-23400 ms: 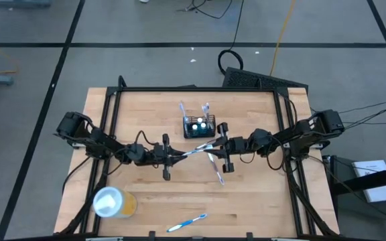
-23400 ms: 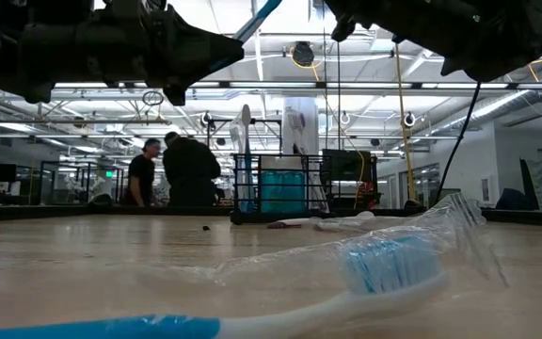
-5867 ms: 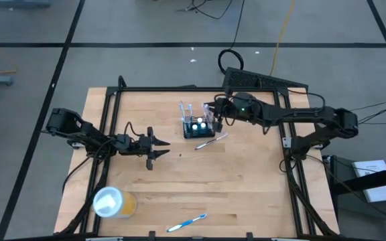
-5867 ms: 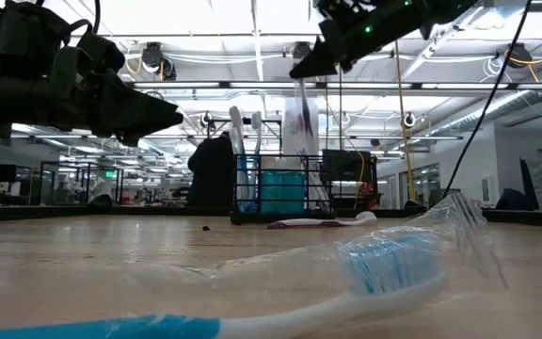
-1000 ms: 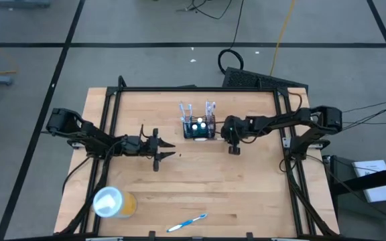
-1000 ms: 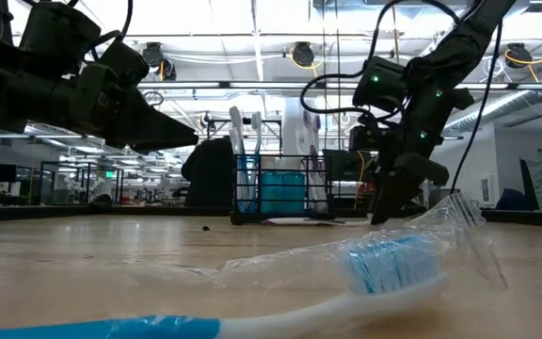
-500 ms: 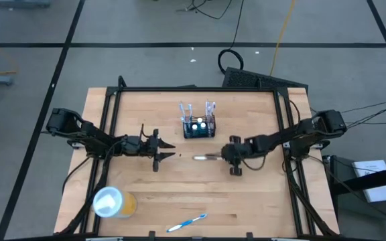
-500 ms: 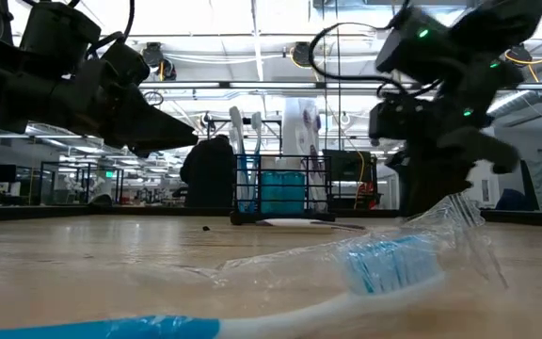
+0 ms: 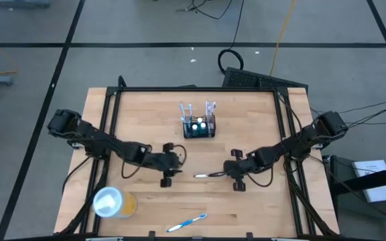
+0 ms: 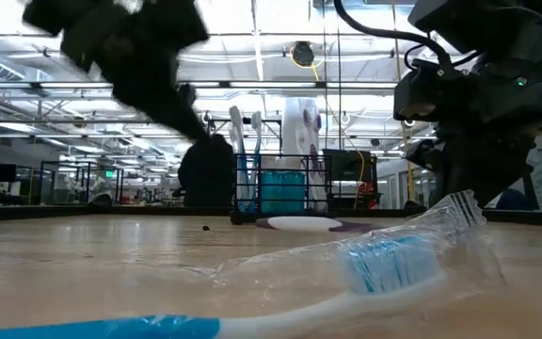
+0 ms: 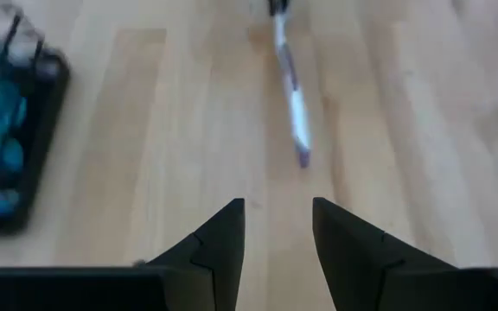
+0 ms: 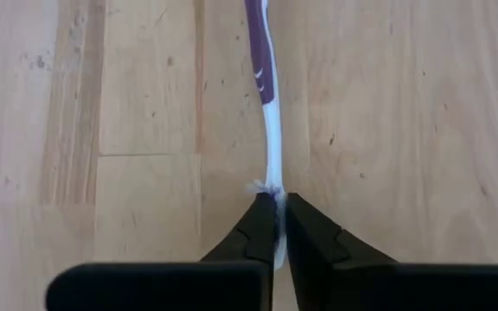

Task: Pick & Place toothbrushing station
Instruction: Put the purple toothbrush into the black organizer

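The toothbrushing station (image 9: pixel 198 127), a small black wire holder, stands at the far middle of the table with toothbrushes upright in it; it also shows in the low view (image 10: pixel 280 193). A purple-and-white toothbrush (image 9: pixel 208 175) stretches over the table's middle, with my right gripper (image 9: pixel 225 173) shut on its right end. My left gripper (image 9: pixel 179 159) hangs open just left of the toothbrush, which shows ahead of its fingers (image 11: pixel 290 104). My right gripper pinches the toothbrush's white head end (image 12: pixel 271 177) between its two fingers, a tuft of bristles showing right at the fingertips (image 12: pixel 263 216). The fingers slant down from the table's right and lie along the brush. Its purple handle (image 12: pixel 258 52) points away toward the table's left.
A yellow cup with a white lid (image 9: pixel 112 201) stands at the near left. A blue toothbrush in clear wrapping (image 9: pixel 186 222) lies by the near edge and fills the low view's foreground (image 10: pixel 346 282). Bare wood lies between the station and the grippers.
My right gripper has gone from beside the station toward the table's near edge, taking the purple-and-white toothbrush with it. My left gripper has come a little nearer, toward the toothbrush, and has tipped up.
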Action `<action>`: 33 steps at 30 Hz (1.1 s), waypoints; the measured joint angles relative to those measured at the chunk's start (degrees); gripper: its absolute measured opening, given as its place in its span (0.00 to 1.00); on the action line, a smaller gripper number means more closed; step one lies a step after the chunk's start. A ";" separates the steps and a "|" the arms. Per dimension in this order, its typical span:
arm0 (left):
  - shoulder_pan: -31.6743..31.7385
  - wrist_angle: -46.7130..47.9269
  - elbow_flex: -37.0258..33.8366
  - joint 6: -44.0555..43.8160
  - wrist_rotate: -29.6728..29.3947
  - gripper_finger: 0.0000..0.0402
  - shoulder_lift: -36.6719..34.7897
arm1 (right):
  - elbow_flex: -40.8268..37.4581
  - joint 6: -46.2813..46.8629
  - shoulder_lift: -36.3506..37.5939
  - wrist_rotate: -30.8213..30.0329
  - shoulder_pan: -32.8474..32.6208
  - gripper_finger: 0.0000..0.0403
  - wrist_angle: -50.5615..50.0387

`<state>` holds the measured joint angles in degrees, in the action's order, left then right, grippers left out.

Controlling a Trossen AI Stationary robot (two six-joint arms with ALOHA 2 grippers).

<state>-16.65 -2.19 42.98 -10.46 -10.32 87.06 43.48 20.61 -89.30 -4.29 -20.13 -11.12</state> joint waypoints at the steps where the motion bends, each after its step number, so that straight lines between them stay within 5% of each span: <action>1: -0.49 3.18 2.73 1.18 -0.16 0.35 0.27 | 0.00 0.27 0.00 -0.40 0.01 0.01 0.10; 6: -0.27 12.63 12.51 3.12 0.47 0.35 4.10 | 0.00 -0.31 0.00 -1.31 0.03 0.01 0.60; 12: 0.68 15.06 18.36 2.84 7.31 0.35 15.35 | 0.00 -1.69 0.00 -1.83 0.07 0.01 1.99; 20: 0.77 20.15 29.34 4.66 9.11 0.37 27.23 | 0.00 -2.86 0.00 -3.09 0.14 0.01 2.76; 33: 3.31 22.51 34.62 4.54 11.41 0.50 30.20 | 0.00 -4.22 0.00 -3.15 0.29 0.00 4.45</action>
<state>-13.34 20.32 77.60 -5.92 1.08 117.25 43.48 16.39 -89.30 -7.44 -19.84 -6.66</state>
